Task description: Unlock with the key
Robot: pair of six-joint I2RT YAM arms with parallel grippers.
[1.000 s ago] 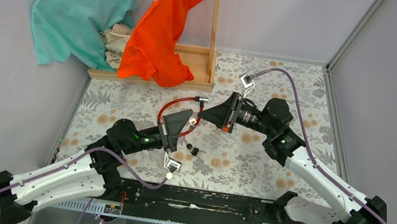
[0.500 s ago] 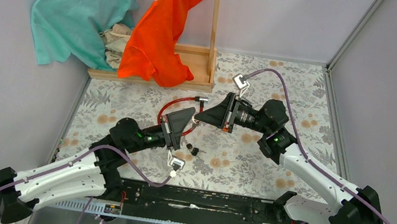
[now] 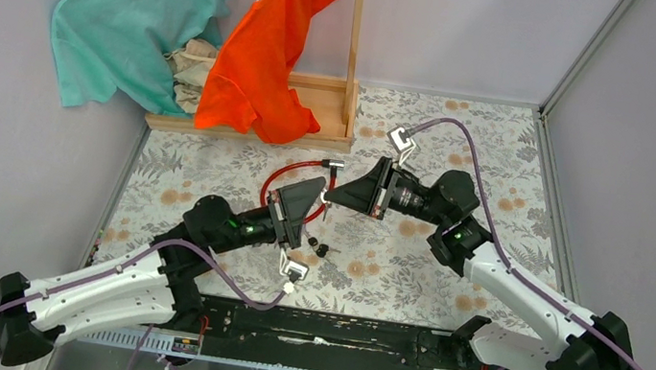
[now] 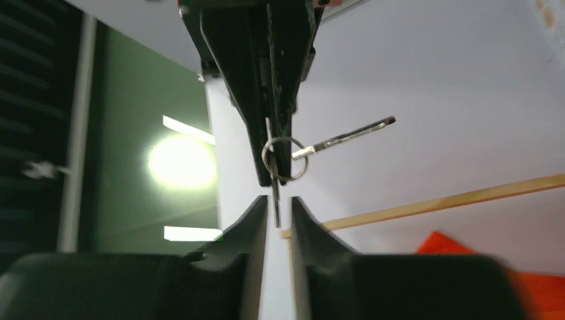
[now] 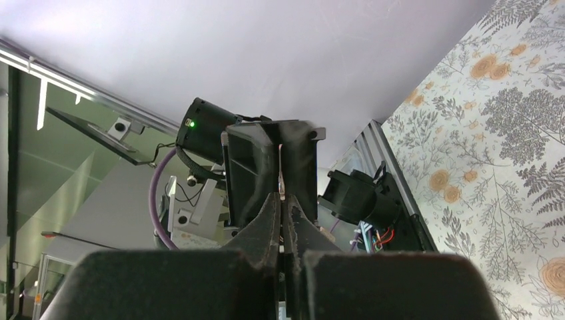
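My right gripper (image 3: 334, 192) is shut on a small silver key (image 4: 274, 195) and holds it in the air, blade towards my left gripper. A ring (image 4: 284, 160) with a second key (image 4: 353, 132) hangs from it. My left gripper (image 3: 316, 199) faces it tip to tip; its jaws stand narrowly open, with the key's tip (image 4: 276, 215) in the gap between the fingers (image 4: 253, 223). In the right wrist view the key (image 5: 281, 192) is pinched between the shut fingers (image 5: 269, 220). A red cable lock (image 3: 291, 169) with a silver end (image 3: 334, 162) lies on the table behind the grippers.
Small black pieces (image 3: 317, 245) lie on the floral table (image 3: 407, 283) under the grippers. A wooden rack (image 3: 317, 96) with an orange shirt (image 3: 270, 51) and a teal shirt (image 3: 130, 17) stands at the back left. Grey walls close in both sides.
Both wrists have shifted slightly and the right one has turned. The left gripper, shut before, has begun to open around the key's tip.
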